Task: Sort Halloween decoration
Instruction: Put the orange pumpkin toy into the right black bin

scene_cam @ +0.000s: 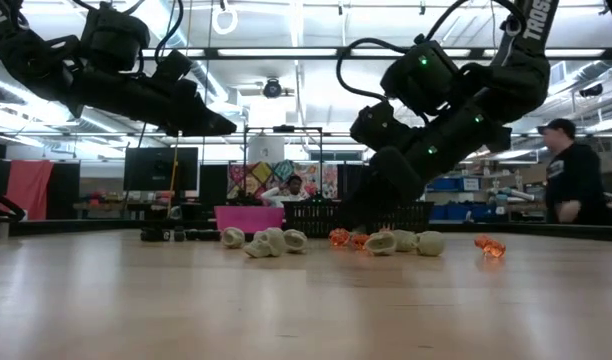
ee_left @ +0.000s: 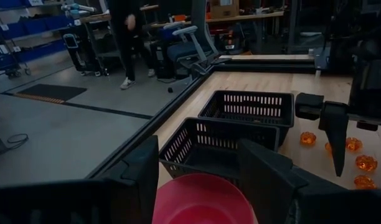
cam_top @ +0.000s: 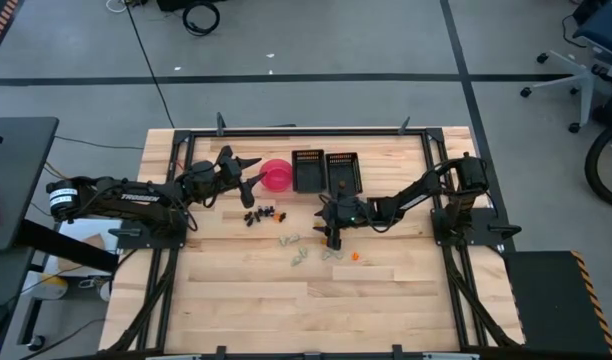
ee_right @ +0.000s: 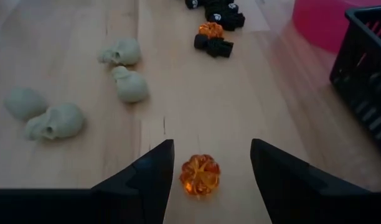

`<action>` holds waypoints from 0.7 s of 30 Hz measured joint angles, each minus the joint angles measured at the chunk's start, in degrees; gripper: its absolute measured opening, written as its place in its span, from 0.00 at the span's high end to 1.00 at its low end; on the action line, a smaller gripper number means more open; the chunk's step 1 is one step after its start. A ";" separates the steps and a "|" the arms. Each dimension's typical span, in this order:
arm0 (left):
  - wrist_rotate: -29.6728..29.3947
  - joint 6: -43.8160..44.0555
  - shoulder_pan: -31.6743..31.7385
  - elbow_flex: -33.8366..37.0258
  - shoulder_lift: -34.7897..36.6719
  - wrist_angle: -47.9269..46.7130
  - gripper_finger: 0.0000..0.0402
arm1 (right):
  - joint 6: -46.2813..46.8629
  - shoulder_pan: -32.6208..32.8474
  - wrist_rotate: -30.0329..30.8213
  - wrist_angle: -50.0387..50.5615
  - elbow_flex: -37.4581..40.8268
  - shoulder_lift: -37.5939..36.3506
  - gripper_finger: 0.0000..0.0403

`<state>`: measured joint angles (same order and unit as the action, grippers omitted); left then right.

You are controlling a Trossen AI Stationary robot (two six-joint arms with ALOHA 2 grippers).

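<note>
Small Halloween pieces lie loose on the wooden table: pale skulls (ee_right: 127, 84), dark pieces (cam_top: 264, 214) and orange pumpkins. One orange pumpkin (ee_right: 200, 176) rests on the table between the fingers of my right gripper (ee_right: 209, 163), which is open and slants down over it; the fingers stand on either side without touching. My left gripper (ee_left: 203, 168) hangs open above the pink bowl (ee_left: 203, 199), at the far left of the two black trays (cam_top: 326, 170).
More pale skulls (scene_cam: 268, 241) and another orange piece (cam_top: 354, 256) lie near the right gripper toward the table's near side. The trays' walls (ee_right: 371, 68) stand close by on the far side. A person (scene_cam: 571, 180) stands beyond the table.
</note>
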<state>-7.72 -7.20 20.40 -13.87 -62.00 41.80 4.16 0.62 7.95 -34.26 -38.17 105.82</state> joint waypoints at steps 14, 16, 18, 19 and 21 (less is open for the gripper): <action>0.00 0.63 -0.01 0.00 0.00 0.22 0.53 | -0.85 0.32 1.43 0.65 0.04 0.00 0.46; 0.00 0.61 0.00 0.00 0.00 0.25 0.53 | -0.87 0.52 1.46 0.49 0.04 0.00 0.46; 0.01 0.61 -0.02 0.00 0.00 0.33 0.53 | -0.70 0.55 1.44 0.17 0.04 0.00 0.46; 0.01 0.61 0.00 0.00 0.00 0.35 0.53 | -0.27 0.52 1.43 0.32 0.04 0.00 0.46; -0.01 0.61 0.00 0.00 0.00 0.33 0.53 | 0.60 0.52 0.78 -0.11 0.03 1.18 0.46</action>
<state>-7.73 -6.59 20.40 -13.87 -62.00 42.13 4.76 1.15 8.73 -34.37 -38.14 107.00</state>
